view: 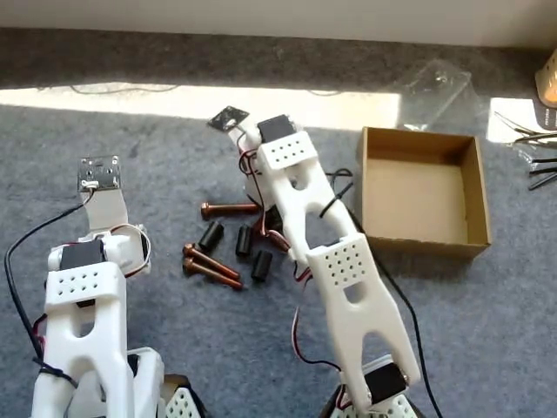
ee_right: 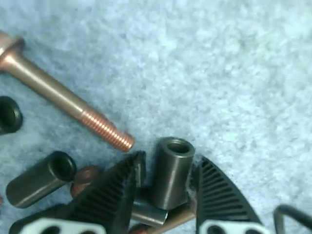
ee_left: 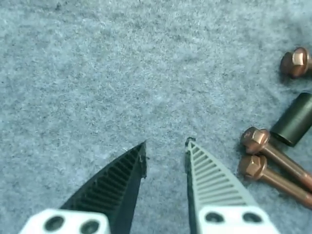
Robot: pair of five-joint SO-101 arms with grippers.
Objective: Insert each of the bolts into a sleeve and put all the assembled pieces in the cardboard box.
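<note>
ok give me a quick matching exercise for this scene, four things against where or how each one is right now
Things: 1 cardboard box; 2 left gripper; 3 right gripper; 4 lone bolt
States: A around a dark sleeve; B open, over carpet; C open-topped, beside the right arm; D lying flat, apart from the paired bolts
Pairs: 1-C, 2-B, 3-A, 4-D

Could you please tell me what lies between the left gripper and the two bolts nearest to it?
Bare grey carpet, nothing else: the left wrist view shows that stretch between the left gripper and the two bolts.
</note>
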